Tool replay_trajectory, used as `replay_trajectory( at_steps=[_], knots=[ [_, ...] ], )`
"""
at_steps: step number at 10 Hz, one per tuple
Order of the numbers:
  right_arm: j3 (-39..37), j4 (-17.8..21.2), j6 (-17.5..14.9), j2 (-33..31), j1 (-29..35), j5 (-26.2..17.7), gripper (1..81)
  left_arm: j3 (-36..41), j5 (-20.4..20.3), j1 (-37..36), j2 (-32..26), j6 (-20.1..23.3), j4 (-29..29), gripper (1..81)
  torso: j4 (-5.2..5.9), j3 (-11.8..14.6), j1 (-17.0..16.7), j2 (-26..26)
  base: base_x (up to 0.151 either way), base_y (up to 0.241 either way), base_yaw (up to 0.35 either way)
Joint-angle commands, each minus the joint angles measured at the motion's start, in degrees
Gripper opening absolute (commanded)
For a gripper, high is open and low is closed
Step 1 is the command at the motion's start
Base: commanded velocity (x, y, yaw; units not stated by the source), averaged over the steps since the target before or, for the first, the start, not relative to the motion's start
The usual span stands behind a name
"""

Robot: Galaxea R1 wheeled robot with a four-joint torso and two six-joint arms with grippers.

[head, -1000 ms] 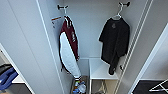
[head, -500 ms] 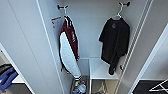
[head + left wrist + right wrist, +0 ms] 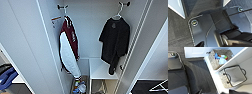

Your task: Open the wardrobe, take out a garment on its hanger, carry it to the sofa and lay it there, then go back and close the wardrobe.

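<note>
Head view: the tall white wardrobe (image 3: 47, 50) stands open, its panelled door leaves swung out at 9 and 3 o'clock; inside, at 1 o'clock, the plain black short-sleeved garment (image 3: 115, 42) hangs long from a thin white hanger (image 3: 119, 12) hooked on a dark wall peg (image 3: 125, 3), its hem dangling just above a white inner shelf (image 3: 100, 70); at 11 o'clock a maroon jacket with white sleeves (image 3: 68, 47) hangs from a second peg, with pale lettering on its chest too blurred to read; a small orange-edged tag (image 3: 55, 20) beside it is likewise illegible. Containers: at 6 o'clock on the wardrobe floor, a woven wicker basket (image 3: 214, 59) holds a pale blue bottle (image 3: 222, 60) and blue, orange and green items; in the neighbouring compartment a woven hamper with white cloth lining and dark handles (image 3: 234, 77) holds nothing visible. Dark grey carpet (image 3: 199, 72) lies in front. Jaw state of either gripper: open.
</note>
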Motion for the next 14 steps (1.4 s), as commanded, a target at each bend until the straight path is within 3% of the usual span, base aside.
replay_trajectory(
  at_steps=[1, 3, 7, 12, 13, 14],
  knots=[
    [-3.5, 4.2, -0.5, 0.8, 10.5, 1.2, 81.1, -0.1, 2.2, -2.8, -0.2, 0.2, 0.4, 81.1, 0.0, 0.0, 0.0, 0.0, 0.0, 0.0, 0.0],
    [-3.6, 4.7, -0.5, 0.8, 10.9, 1.1, 81.1, -0.1, 2.2, -2.8, -0.2, 0.2, 0.3, 81.1, 0.0, 0.0, 0.0, 0.0, 0.0, 0.0, 0.0],
    [-3.8, 16.3, -0.5, 0.8, 11.1, 0.6, 81.1, 0.0, 2.1, -2.8, 0.2, 0.2, 0.7, 81.1, 0.0, 0.0, 0.0, 0.0, 0.0, 0.0, 0.0],
    [-3.2, 22.8, -0.3, -3.3, 7.7, 1.0, 81.1, -0.1, 1.9, -3.0, 0.1, 0.2, 0.8, 81.1, 0.0, 0.0, 0.0, 0.0, 0.0, 0.0, 0.0],
    [-1.8, 23.2, 0.2, -3.3, 6.9, 1.0, 81.1, -0.1, 1.9, -3.1, 0.0, 0.2, 0.8, 81.1, 0.0, 0.0, 0.0, 0.0, 0.0, 0.0, 0.0],
    [0.4, 26.0, 3.0, -3.3, 6.5, 0.3, 81.1, -0.1, 1.9, -3.1, 0.0, 0.2, 0.8, 81.1, 0.0, 0.0, 0.0, 0.0, 0.0, 0.0, 0.0]
  ],
)
